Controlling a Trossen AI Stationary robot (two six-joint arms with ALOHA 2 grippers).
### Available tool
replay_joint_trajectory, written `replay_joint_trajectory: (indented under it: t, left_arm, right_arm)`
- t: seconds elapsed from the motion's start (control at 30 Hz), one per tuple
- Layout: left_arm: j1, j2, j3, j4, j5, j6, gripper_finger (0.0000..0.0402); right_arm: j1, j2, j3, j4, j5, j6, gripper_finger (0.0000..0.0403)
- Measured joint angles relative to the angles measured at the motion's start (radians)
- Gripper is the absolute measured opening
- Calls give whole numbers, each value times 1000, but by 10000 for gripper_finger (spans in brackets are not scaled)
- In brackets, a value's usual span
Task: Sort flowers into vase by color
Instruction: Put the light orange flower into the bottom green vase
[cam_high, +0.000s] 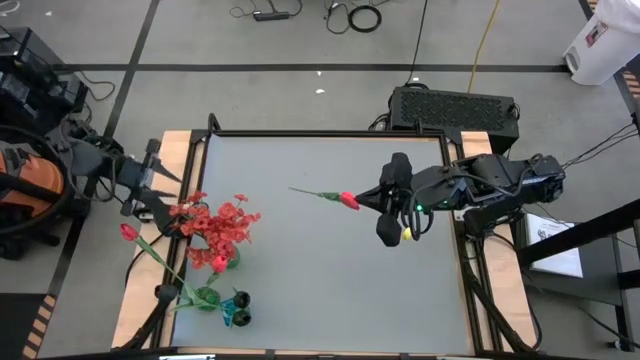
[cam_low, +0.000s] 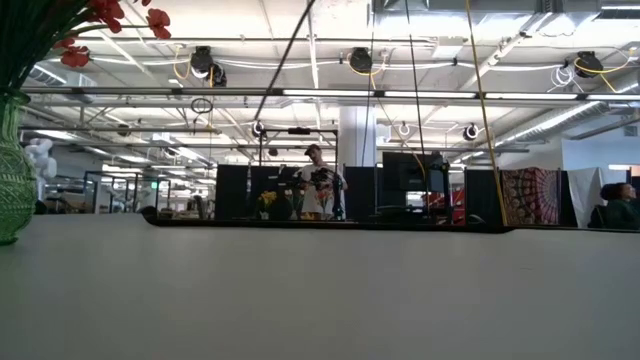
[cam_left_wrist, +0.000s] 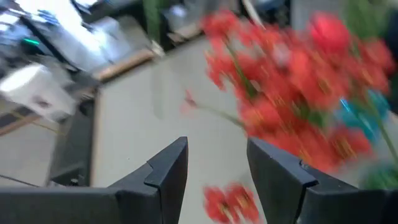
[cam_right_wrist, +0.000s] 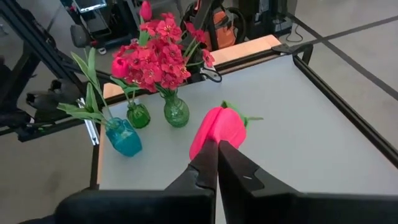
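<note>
right gripper (cam_high: 372, 201) clenched on the red-pink bud of a tulip-like flower (cam_high: 348, 200) – held above mid-table | left gripper (cam_left_wrist: 216, 163) at the table's left edge, jaws parted, nothing in them | frilly red blooms (cam_right_wrist: 155, 59) sitting in a green glass vase (cam_right_wrist: 176, 112) – beside a blue vase (cam_right_wrist: 124, 138)

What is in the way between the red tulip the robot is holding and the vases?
Nothing visible. The right gripper holds the tulip over bare table, and the vases stand by the left edge, already crowded with red flowers.
</note>
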Motion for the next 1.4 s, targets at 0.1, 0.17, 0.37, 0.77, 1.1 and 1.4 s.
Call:
replay_joint_trajectory:
  t: [0.1, 0.17, 0.37, 0.77, 1.1, 1.4]
  left_arm:
    - [0, 0, 0, 132, -107, 1, 173]
    - [0, 0, 0, 236, -198, 1, 173]
    - [0, 0, 0, 444, -415, 151, 173]
    - [0, 214, 0, 475, -471, 377, 173]
    - [39, 489, -1, 732, -522, 603, 173]
    - [180, 657, -1, 973, -479, 607, 173]
  right_arm:
    - [-4, 0, 0, 10, 0, -18, 0]
    - [-11, 0, 0, 11, 0, -22, 0]
    - [-36, 0, 0, 33, -4, -58, 0]
    - [-90, 0, 0, 127, -105, -102, 0]
    - [-91, 0, 0, 212, -164, -129, 0]
    - [-91, 0, 0, 255, -210, -203, 0]
